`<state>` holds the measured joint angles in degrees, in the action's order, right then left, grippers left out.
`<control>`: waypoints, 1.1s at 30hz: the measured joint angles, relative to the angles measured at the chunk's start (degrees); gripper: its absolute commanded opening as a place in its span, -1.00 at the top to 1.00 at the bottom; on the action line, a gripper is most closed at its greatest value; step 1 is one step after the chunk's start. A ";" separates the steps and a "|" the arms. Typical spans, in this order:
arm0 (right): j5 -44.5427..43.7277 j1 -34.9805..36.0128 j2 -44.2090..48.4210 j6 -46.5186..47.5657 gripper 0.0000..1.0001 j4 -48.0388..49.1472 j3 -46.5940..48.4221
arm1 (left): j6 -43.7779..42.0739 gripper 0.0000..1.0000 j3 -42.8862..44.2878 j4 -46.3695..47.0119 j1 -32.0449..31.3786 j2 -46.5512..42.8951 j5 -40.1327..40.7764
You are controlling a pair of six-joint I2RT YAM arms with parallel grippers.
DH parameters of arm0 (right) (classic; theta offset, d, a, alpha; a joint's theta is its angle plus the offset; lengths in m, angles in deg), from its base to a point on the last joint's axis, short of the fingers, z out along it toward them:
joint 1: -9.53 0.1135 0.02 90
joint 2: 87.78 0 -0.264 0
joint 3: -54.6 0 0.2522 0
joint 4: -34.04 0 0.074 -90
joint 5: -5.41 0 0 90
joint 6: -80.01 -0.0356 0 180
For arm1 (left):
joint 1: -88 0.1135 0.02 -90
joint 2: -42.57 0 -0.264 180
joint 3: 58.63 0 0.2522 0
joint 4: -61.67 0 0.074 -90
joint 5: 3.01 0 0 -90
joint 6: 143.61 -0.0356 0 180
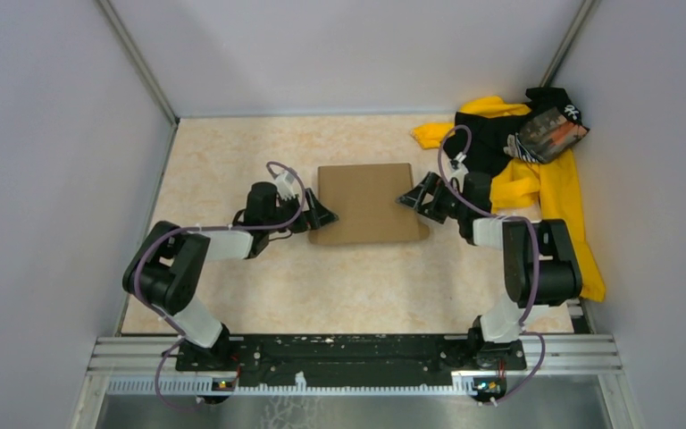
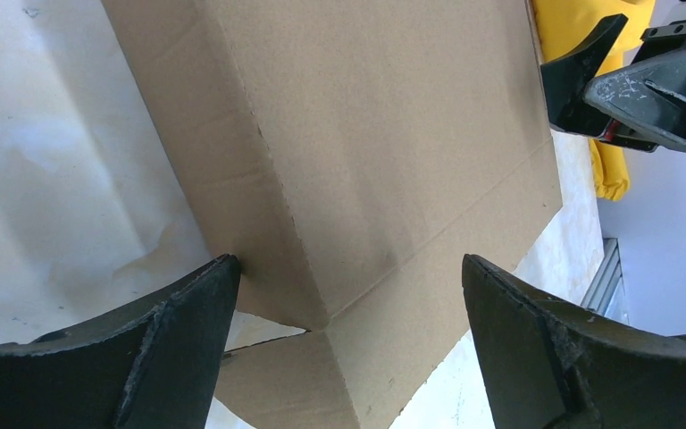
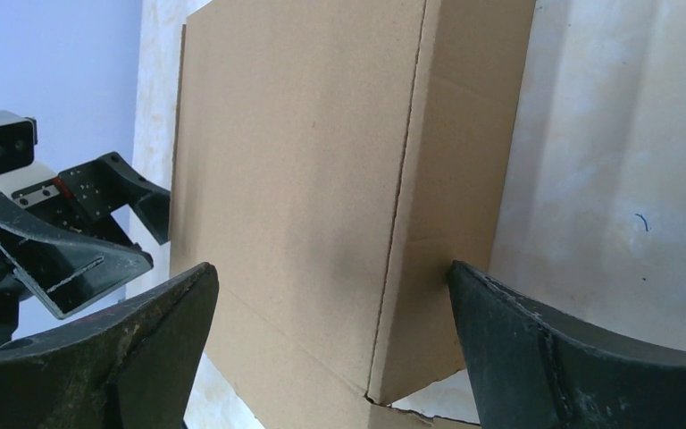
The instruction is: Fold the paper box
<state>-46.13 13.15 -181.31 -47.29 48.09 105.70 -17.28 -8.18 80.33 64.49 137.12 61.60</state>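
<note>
At the near edge a black mounting rail [image 1: 348, 353] carries both arm bases, and from it the two arms reach out over the pale, mottled table [image 1: 232, 161]. The left gripper [image 1: 322, 214] sits low at the left side of the paper box [image 1: 368, 204], by its near-left corner, with its jaws spread wide and nothing between them. In the left wrist view the two dark fingers [image 2: 179, 349] stand well apart, and the box's corner fills the gap beyond them. Whether a fingertip touches the cardboard cannot be told. The right gripper [image 1: 408, 198] faces it from the opposite side, at the box's right edge, a little farther from the rail. It too is open wide and empty, and its fingers [image 3: 545, 357] frame the box's near corner in the right wrist view. The box lies about the middle of the table, directly between the two grippers, showing a broad, plain brown top face. A narrow side panel bends down from that face along a crease on each wrist camera's side, and a bit of loose flap shows at the bottom corner beneath it. Beyond the right gripper, in the far right corner of the table, lies a heap of yellow and black clothing [image 1: 545, 179], well apart from the box. Plain grey walls [image 1: 54, 134] close in the table on three sides.
</note>
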 measured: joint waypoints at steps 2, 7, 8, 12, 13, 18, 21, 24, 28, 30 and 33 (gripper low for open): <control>-0.44 0.00 0.66 0.26 -0.97 -0.13 -0.63 | -0.11 -0.97 0.00 -0.26 -0.39 -0.15 0.39; -0.94 0.00 2.49 0.76 -0.97 -1.20 -1.70 | -0.13 -0.97 -0.24 -0.46 -0.87 -0.83 0.81; -0.96 0.02 2.82 0.79 -0.97 -1.53 -1.79 | -0.13 -0.97 -0.31 -0.55 -0.92 -1.07 0.85; -1.14 0.04 4.44 0.87 -0.98 -2.67 -2.08 | -0.17 -0.97 -0.52 -1.20 -1.14 -2.69 1.09; -1.14 0.04 4.96 0.90 -0.97 -2.93 -2.08 | -0.20 -0.97 -0.59 -1.36 -1.16 -3.10 1.14; -1.14 0.22 8.04 1.22 -0.97 -4.81 -2.08 | -0.20 -0.97 -1.40 -1.79 -1.27 -5.40 1.25; -1.16 0.46 9.51 1.31 -0.97 -5.92 -2.08 | -0.20 -0.97 -1.97 -2.14 -1.27 -7.10 1.40; -1.16 0.52 10.88 1.33 -0.97 -7.28 -2.05 | -0.24 -0.97 -2.16 -2.97 -1.27 -9.01 1.44; -1.11 0.70 12.59 1.51 -0.97 -8.74 -2.01 | -0.46 -0.98 -2.14 -4.92 -1.27 -11.50 1.46; -1.05 0.90 13.53 1.62 -0.97 -9.73 -1.99 | -0.63 -0.97 -2.14 -6.19 -1.27 -12.81 1.46; -0.85 1.16 15.41 1.75 -0.97 -11.65 -1.92 | -1.07 -0.98 -2.14 -8.31 -1.31 -15.04 1.44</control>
<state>-46.98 14.31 -165.90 -45.54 36.44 103.78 -18.35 -10.32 72.03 63.18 122.08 63.04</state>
